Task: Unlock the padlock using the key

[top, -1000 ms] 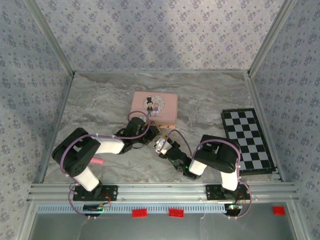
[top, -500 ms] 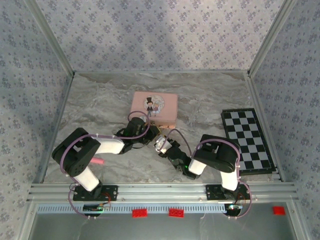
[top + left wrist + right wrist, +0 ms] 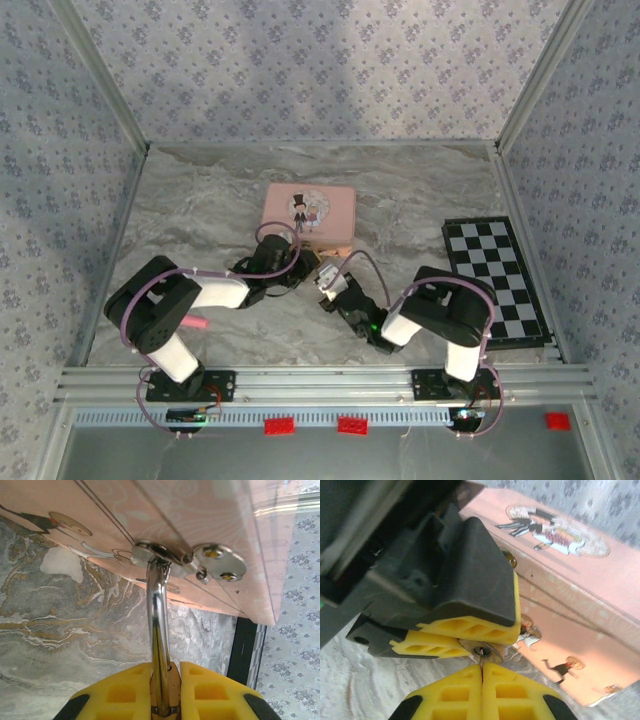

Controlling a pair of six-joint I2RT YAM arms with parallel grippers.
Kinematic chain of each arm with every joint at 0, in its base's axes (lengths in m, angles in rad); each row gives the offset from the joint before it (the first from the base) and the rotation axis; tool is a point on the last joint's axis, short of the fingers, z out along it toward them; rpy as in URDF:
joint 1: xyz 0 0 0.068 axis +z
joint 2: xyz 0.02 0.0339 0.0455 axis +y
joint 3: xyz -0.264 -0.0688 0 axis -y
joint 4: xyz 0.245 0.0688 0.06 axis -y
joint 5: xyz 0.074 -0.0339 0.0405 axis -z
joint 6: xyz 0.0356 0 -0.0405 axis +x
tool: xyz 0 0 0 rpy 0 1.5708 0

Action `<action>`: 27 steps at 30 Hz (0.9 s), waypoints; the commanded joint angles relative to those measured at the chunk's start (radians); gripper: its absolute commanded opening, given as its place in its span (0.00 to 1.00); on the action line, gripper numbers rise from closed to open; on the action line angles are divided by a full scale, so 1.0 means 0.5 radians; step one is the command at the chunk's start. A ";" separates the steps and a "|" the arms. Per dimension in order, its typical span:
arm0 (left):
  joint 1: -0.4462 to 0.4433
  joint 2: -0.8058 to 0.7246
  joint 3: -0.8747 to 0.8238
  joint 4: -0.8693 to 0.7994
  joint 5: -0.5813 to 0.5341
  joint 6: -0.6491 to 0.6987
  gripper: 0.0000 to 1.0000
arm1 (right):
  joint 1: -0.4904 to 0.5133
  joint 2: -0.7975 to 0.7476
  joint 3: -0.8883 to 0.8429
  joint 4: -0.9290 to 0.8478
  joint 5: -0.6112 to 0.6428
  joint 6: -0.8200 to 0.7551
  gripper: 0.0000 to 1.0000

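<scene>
The small brass padlock (image 3: 172,692) sits between the yellow fingers of my left gripper (image 3: 165,669), which is shut on its body. Its thin steel shackle (image 3: 158,625) runs up through the clasp (image 3: 165,555) on the front of the pink box (image 3: 210,515). In the right wrist view the padlock's keyhole end (image 3: 491,651) faces my right gripper (image 3: 482,666). That gripper is shut on the key (image 3: 481,656), whose thin blade reaches into the keyhole. From above, the left gripper (image 3: 306,266) and right gripper (image 3: 327,285) meet just in front of the box (image 3: 308,213).
A black-and-white chessboard (image 3: 495,280) lies at the right side of the table. A small pink object (image 3: 196,323) lies by the left arm. Red bricks (image 3: 279,426) sit on the front rail. Patterned walls enclose the marbled tabletop (image 3: 420,190).
My right gripper's fingers have closed fully on the key, and the right arm's elbow has shifted a little to the right. The left gripper has kept its hold on the padlock.
</scene>
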 commanded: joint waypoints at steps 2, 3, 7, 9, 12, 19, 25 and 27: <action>-0.050 -0.051 0.027 0.078 0.103 0.021 0.00 | -0.153 -0.186 0.008 -0.329 -0.153 0.683 0.02; -0.050 -0.049 0.038 0.076 0.105 0.032 0.00 | -0.165 -0.203 -0.011 -0.320 -0.188 0.789 0.02; -0.051 -0.011 0.063 0.098 0.117 0.048 0.00 | -0.214 -0.188 -0.044 -0.297 -0.361 1.183 0.02; -0.051 0.017 0.071 0.129 0.132 0.045 0.00 | -0.217 -0.146 -0.051 -0.266 -0.423 1.316 0.01; -0.050 0.050 0.081 0.157 0.160 0.044 0.02 | -0.237 -0.076 -0.091 -0.148 -0.477 1.461 0.01; -0.049 0.067 0.078 0.126 0.163 0.084 0.11 | -0.326 -0.002 -0.129 -0.044 -0.584 1.728 0.00; -0.046 0.040 0.073 0.073 0.140 0.125 0.26 | -0.322 -0.062 -0.118 -0.113 -0.596 1.758 0.00; -0.046 0.026 0.082 0.013 0.125 0.145 0.30 | -0.322 -0.063 -0.126 -0.114 -0.593 1.757 0.00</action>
